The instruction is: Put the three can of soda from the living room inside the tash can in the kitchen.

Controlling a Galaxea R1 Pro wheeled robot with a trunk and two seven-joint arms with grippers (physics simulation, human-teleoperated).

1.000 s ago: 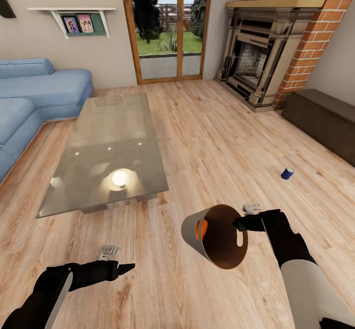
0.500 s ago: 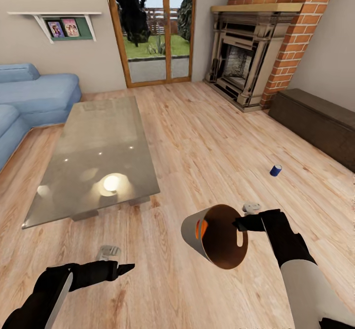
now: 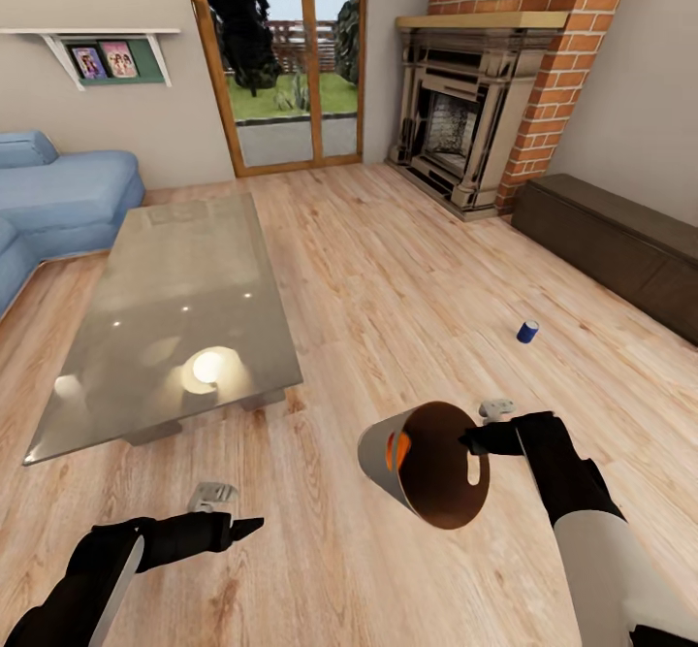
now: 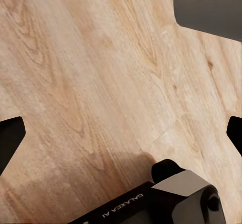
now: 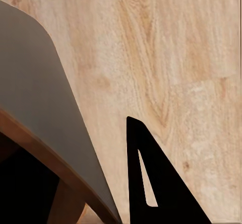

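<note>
Camera panned right; arms unmoved. Right gripper (image 3: 472, 440) pinched bin (image 3: 427, 466) rim, bin tilted, orange inside. Left gripper (image 3: 250, 528) wide open, empty. Blue can (image 3: 527, 331) upright on floor near bench (image 3: 611, 240): light, smooth, slippery; grip mid-body.

Black-sleeved forearms, white upper-arm shells, pointed black left claw (image 3: 254, 526), "GALAXEA AI" lettering.

A home living room is shown: brick fireplace (image 3: 465, 133) at 1 o'clock, blue sofa (image 3: 58, 196) at 10, glass coffee table (image 3: 165, 317), garden doors (image 3: 281, 55).
</note>
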